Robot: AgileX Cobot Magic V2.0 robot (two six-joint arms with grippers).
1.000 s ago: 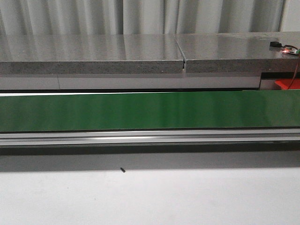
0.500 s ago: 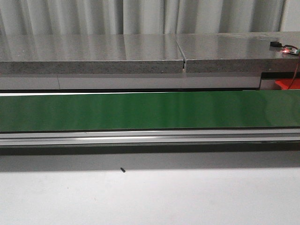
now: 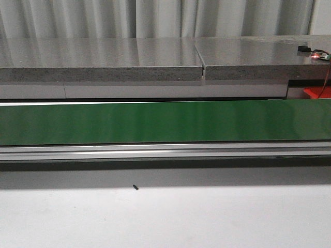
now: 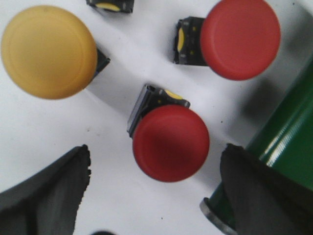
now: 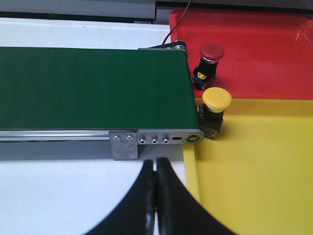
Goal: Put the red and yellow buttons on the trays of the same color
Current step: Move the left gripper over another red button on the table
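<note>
On my left wrist feed, the left claw [image 4: 155, 196] was spread wide, its two dark fingers [image 4: 46, 191] standing apart on either side of a red mushroom button [image 4: 170, 143] that lay on its side on the white tabletop [image 4: 107, 112], touched by neither finger. Near it I could see a second red button [image 4: 240, 38], also tipped over with its black and yellow base showing, and a yellow button [image 4: 48, 50] off to the other side; a fourth black base with a yellow mark [image 4: 110, 4] just poked in at the frame edge. The end of the green conveyor belt [image 4: 281, 142] and its roller sat close beside one finger. On my right wrist feed, the right claw [image 5: 156, 196] was clenched on nothing, fingers pressed together over the white surface just in front of the conveyor's metal end bracket [image 5: 155, 140]. Beyond the belt's end lay a red tray [image 5: 264, 54] with a red button [image 5: 209, 62] standing in it near the belt, and next to it a yellow tray [image 5: 254, 171] with a yellow button [image 5: 213, 111] upright near its corner, just beside the bracket. My front feed showed only the long green belt [image 3: 155, 122], its aluminium rail [image 3: 165, 151], grey stone slabs [image 3: 103, 59] behind, and a sliver of red at the far right [image 3: 316, 93]; no arm appeared there.
</note>
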